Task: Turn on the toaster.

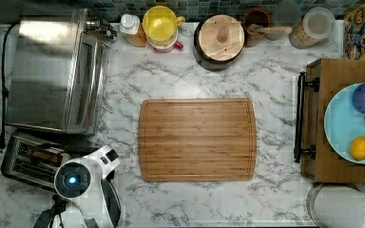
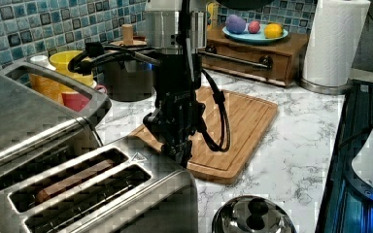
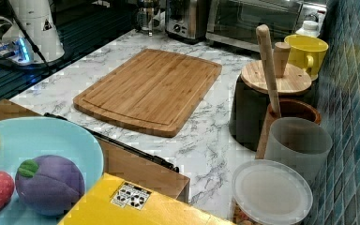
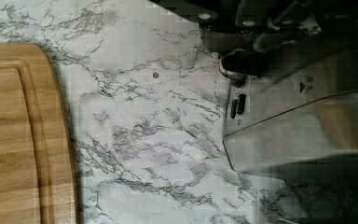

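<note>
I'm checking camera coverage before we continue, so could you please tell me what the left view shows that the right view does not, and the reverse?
Left view alone: the pincer poised at the end of the toaster, its top slots facing the camera, and a paper towel roll. Right view alone: a frosted cup, a lidded jar and a yellow box up close. Both share the cutting board, the yellow mug and the blue plate of toy fruit.
</note>
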